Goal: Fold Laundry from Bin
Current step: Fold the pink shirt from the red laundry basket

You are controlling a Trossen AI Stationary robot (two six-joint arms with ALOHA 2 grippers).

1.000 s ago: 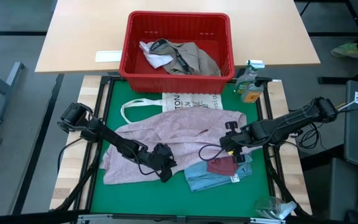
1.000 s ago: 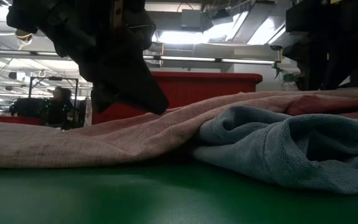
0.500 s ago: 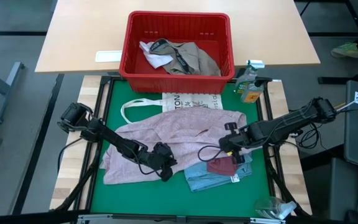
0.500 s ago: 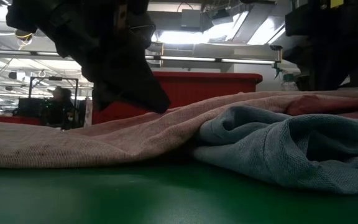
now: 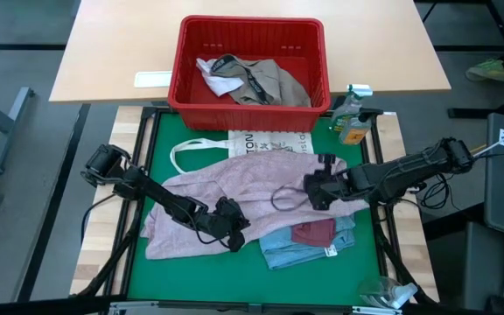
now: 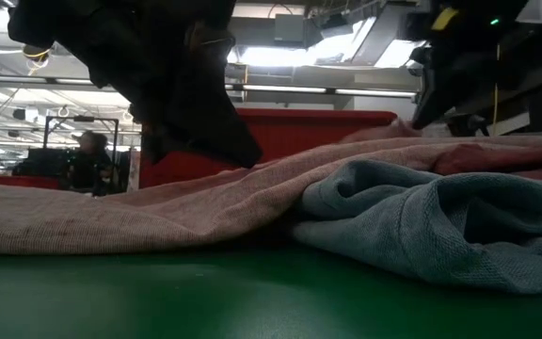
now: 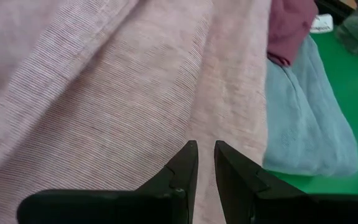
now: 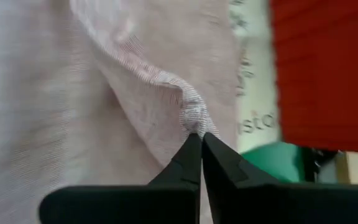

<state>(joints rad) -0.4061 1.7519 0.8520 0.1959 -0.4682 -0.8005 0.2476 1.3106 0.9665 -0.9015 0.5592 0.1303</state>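
Lying spread across the green mat [image 5: 138,271], the pale pink garment [image 5: 226,197] sits below the red bin [image 5: 250,33]. Right gripper [image 8: 199,138] is clamped together on its pinched fold; left gripper [image 7: 204,149] rests slightly parted above it

The pale pink garment [image 7: 104,81] is finely ribbed matt cloth, the light blue piece [image 6: 440,226] a nubbier, towel-like knit, both lying on a smooth matt green mat [image 6: 205,301], while the red bin [image 5: 252,35] looks like slightly glossy slotted plastic.

Three garments [image 5: 243,197] on the mat [image 5: 234,276], two in one bin [image 5: 250,39], one tote bag [image 5: 269,142].
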